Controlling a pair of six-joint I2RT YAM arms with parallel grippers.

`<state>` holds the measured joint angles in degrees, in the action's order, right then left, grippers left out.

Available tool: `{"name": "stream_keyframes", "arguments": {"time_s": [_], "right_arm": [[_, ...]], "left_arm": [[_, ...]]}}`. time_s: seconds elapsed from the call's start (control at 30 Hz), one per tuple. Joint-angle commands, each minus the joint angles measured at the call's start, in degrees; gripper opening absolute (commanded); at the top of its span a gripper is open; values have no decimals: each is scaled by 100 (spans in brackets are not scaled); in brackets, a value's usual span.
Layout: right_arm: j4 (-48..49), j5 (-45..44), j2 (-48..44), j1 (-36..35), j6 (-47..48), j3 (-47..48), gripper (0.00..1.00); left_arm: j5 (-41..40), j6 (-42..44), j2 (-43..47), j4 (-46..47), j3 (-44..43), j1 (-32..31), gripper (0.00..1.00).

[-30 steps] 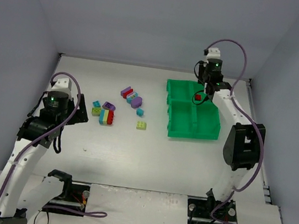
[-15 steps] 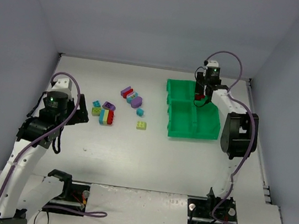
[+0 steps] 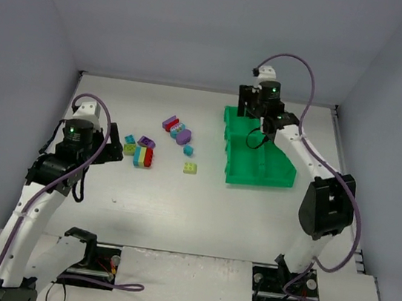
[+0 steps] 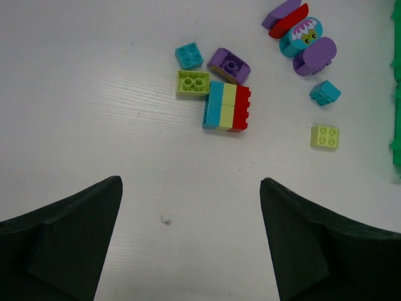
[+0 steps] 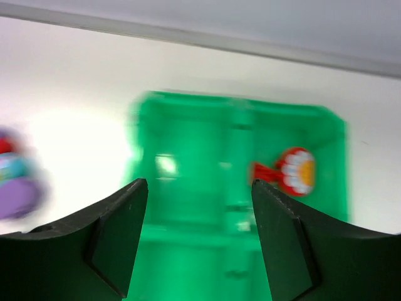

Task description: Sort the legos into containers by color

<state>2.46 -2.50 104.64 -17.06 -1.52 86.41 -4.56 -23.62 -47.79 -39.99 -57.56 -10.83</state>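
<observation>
Several legos lie loose on the white table left of the tray: a teal, yellow-green and red striped block point(image 4: 227, 105) point(image 3: 144, 157), a purple brick point(image 4: 228, 64), teal bricks point(image 4: 188, 55) and yellow-green bricks point(image 4: 325, 136). The green tray point(image 3: 272, 177) is split into compartments. A red lego with a white and yellow flower point(image 5: 291, 170) lies in its far right compartment, blurred. My right gripper point(image 5: 199, 188) point(image 3: 248, 111) hangs open over the tray's far left part with nothing between its fingers. My left gripper point(image 4: 190, 182) point(image 3: 112, 145) stands open over bare table, short of the striped block.
A second group of legos lies further back: a purple and red pair point(image 4: 285, 15), a round teal piece point(image 4: 304, 36) and a purple oval point(image 4: 314, 55). The tray's edge point(image 4: 396, 125) shows at the right of the left wrist view. Grey walls enclose the table.
My right gripper has opened and let go of the red lego, which now lies in the tray, and the arm has swung left over the tray. The left arm has barely moved.
</observation>
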Motion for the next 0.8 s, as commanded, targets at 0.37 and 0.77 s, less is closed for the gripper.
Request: {"name": "stream_keyframes", "arguments": {"time_s": [0.37, 0.77], "right_arm": [[273, -294, -524, -2354, -1561, -1118, 79], [431, 268, 1321, -2592, -455, -354, 73]], "left_arm": [[131, -99, -152, 492, -80, -33, 84], [104, -73, -46, 229, -45, -51, 84]]}}
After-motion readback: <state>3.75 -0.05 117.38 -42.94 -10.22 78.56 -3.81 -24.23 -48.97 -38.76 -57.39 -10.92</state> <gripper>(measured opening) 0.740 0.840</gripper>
